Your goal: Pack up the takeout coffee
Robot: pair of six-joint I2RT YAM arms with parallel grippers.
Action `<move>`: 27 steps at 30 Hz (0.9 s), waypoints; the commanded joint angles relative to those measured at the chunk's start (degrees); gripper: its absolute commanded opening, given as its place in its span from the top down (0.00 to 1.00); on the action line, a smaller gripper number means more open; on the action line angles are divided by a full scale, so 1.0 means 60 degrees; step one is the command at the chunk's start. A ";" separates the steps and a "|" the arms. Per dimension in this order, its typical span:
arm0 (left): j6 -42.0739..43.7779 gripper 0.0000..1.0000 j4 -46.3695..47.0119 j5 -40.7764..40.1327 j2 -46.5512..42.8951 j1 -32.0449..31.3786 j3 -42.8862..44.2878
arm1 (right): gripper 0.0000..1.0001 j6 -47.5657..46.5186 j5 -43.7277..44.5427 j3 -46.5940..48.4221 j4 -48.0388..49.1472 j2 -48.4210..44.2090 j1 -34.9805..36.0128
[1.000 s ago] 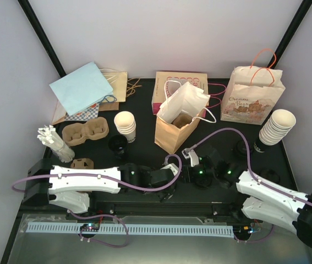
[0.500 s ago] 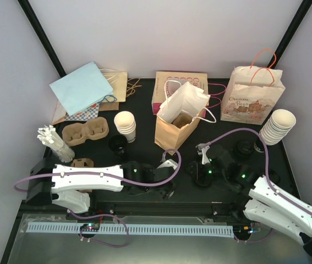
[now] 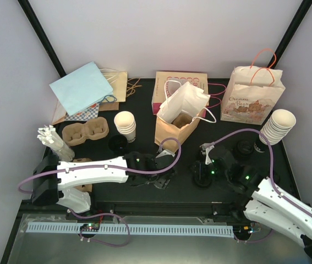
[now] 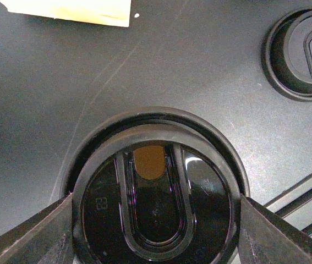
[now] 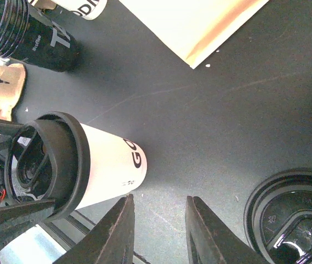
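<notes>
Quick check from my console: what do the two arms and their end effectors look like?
Both the left arm and right arm have white shell links with black joints and bases. A purple cable loops along each. Small green lights glow near the right wrist. The left end effector and right end effector have dark tapered fingers.

**A:** Any legible text?

**B:** Right wrist view: takeout coffee cup (image 5: 109,165) has black "GO" on its white side, the rest hidden. Black cup (image 5: 32,36): small white "coffee", plus a big letter, likely "T". White item (image 5: 84,5) at the top edge: looks like "ODIN", cut off.

**A:** Overhead?

**B:** Printed paper bag (image 3: 252,102), far right: cursive "Cream", second word unclear. Black lid (image 5: 293,220) has embossing, unreadable.
</notes>
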 commanded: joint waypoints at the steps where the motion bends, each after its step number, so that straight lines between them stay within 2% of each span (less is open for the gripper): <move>1: 0.0268 0.40 -0.0238 -0.0221 0.0243 0.0164 0.0275 | 0.72 -0.0071 0.0216 0.0165 -0.0098 -0.0128 -0.0055; 14: 0.0289 0.40 0.0325 0.0266 0.0380 0.0221 -0.0156 | 0.72 -0.0157 0.0015 0.0085 -0.0017 -0.0096 -0.0061; 27: 0.0333 0.32 0.0522 0.0672 0.0292 0.0350 -0.0353 | 0.71 -0.0230 -0.0054 0.0143 -0.0014 -0.0025 -0.0052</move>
